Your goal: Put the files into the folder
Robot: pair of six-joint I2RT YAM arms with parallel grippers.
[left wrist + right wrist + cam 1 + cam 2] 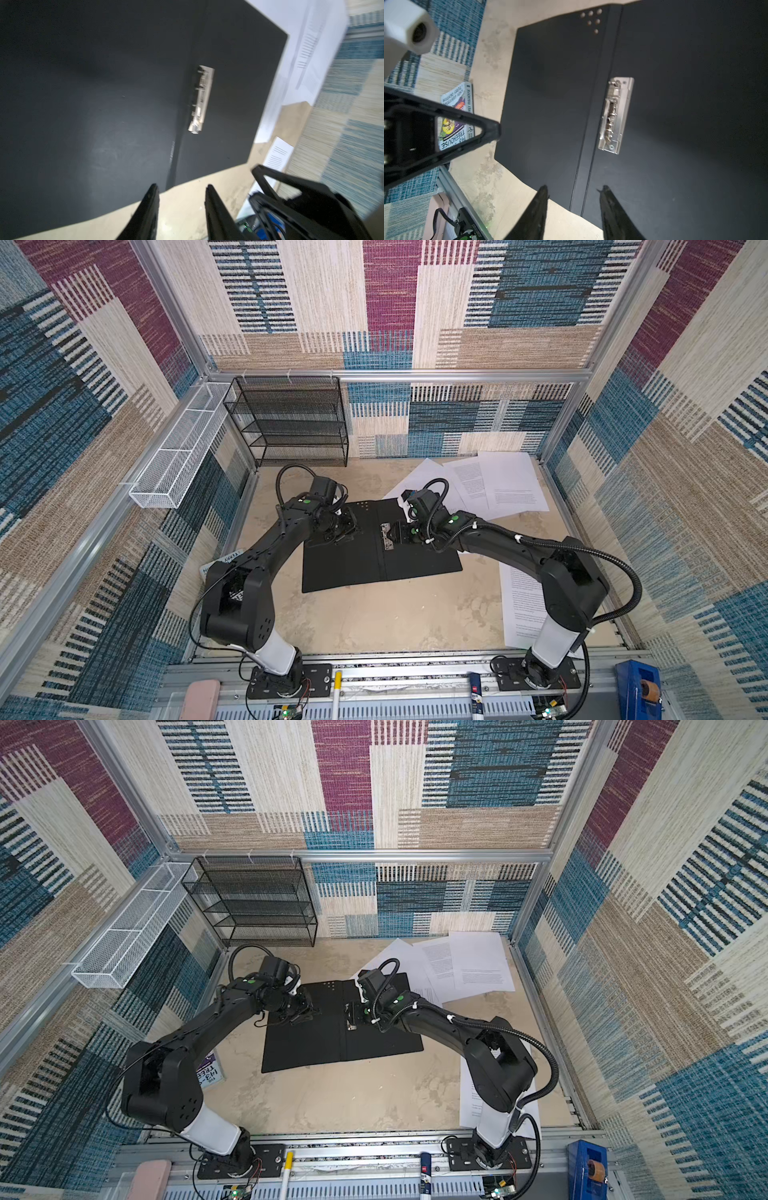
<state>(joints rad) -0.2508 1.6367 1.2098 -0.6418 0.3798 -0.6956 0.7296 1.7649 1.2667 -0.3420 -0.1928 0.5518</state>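
well, the folder (345,568) lies open, black inside up, in the middle of the worktop (374,622), and no paper is in it yet. risks, from the left: the book (210,1071) at the left edge is no file and could be taken by mistake. the metal clip (386,536) on the spine, if it is down, may block a page slid under it. the files (498,485) overlap in the far right corner, one reaching the folder's corner, and a lone sheet (519,605) lies at the right edge beneath the right arm. flat paper may slip, or lift two at once. the left gripper (180,187) hangs over the folder's left half, jaws partly apart, nothing between them. the right gripper (574,188), beside the clip, is likewise half parted and empty.
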